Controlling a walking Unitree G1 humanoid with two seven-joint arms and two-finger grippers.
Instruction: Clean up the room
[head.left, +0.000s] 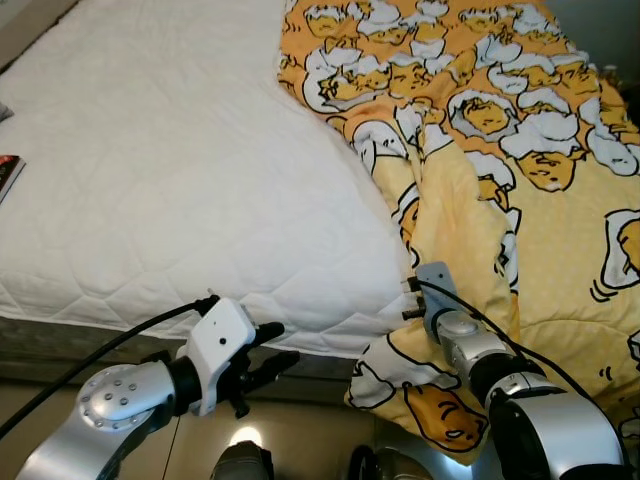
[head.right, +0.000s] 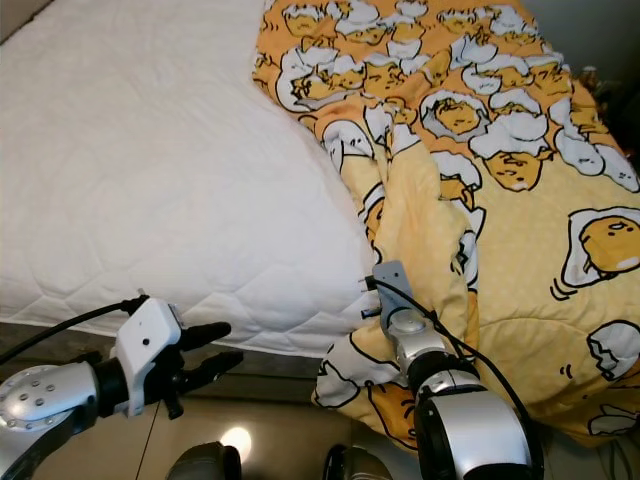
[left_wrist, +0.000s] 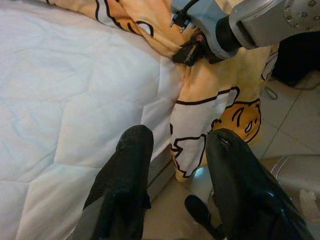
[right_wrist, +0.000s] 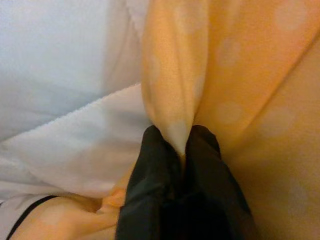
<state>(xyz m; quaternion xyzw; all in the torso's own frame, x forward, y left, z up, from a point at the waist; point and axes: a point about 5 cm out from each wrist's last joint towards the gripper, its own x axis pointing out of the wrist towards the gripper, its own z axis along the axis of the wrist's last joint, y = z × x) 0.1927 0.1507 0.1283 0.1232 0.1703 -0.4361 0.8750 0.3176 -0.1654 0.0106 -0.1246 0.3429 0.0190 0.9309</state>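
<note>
A yellow duvet (head.left: 500, 150) printed with cartoon eggs lies bunched on the right half of the bed and hangs over its front edge. My right gripper (right_wrist: 175, 137) is shut on a fold of that duvet (right_wrist: 172, 95) at the bed's front edge; from the left wrist camera the same grip (left_wrist: 192, 50) is seen against the yellow cloth. The left gripper (head.left: 270, 352) is open below the mattress (head.left: 170, 170) edge, to the left of the hanging duvet corner (left_wrist: 200, 135), holding nothing.
The white quilted mattress is bare on its left half. A dark book or box (head.left: 6, 172) lies at its far left edge. Beige tiled floor (left_wrist: 295, 125) runs along the bed's front. My own legs (head.left: 245, 462) stand close to the bed base.
</note>
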